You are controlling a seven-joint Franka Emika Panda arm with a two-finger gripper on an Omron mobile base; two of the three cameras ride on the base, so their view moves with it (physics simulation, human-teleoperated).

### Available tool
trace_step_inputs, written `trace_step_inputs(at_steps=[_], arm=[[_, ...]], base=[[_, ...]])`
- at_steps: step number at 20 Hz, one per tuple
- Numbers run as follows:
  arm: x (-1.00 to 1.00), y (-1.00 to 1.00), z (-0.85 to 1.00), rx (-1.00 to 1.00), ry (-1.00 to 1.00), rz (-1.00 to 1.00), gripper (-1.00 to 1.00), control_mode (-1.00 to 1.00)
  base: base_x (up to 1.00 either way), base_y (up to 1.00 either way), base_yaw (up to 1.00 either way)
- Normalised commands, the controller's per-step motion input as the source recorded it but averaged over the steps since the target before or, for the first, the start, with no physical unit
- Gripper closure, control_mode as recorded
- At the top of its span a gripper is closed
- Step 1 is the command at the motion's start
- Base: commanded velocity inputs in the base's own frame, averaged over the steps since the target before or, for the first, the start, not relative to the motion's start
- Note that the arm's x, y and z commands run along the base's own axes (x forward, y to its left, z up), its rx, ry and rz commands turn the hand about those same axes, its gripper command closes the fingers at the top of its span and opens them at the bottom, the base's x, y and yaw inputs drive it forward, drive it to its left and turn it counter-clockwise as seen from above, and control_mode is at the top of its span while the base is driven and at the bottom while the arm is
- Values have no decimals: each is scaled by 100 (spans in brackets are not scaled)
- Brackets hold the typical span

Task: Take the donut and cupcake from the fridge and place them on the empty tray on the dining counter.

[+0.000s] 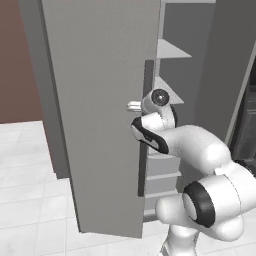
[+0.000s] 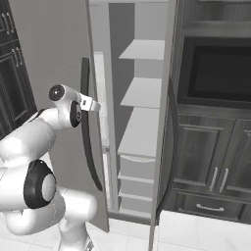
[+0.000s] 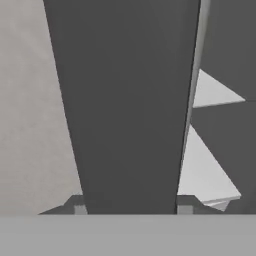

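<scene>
The fridge point(image 1: 100, 100) stands close ahead with its left door point(image 2: 54, 49) swung open. My gripper point(image 1: 134, 106) point(image 2: 93, 104) is at the door's long dark handle point(image 1: 148, 80) point(image 2: 88, 147), about halfway up. In the hand view the handle point(image 3: 125, 100) fills the space between my fingertips, and the gripper point(image 3: 132, 207) is shut on it. Through the opening I see white shelves point(image 2: 142, 90) and drawers point(image 2: 137, 166) with nothing visible on them. The donut, the cupcake, the tray and the dining counter are out of view.
Dark cabinets with a built-in oven point(image 2: 215, 68) and lower cabinet doors point(image 2: 206, 162) stand right of the fridge. White tiled floor point(image 1: 25, 190) lies to the left in front of a reddish-brown wall point(image 1: 15, 60). The fridge's right door edge point(image 2: 166, 147) stands beside the opening.
</scene>
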Motion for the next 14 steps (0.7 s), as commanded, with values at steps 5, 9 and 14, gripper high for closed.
trace_step_inputs(at_steps=[5, 9, 14], arm=[[-73, 100, -9, 1, 6, -6, 100, -100], [-43, 100, 0, 3, 12, -6, 100, -100], [-38, 100, 0, 2, 14, -7, 100, -100]], base=[[0, 0, 0], [0, 0, 0], [0, 0, 0]])
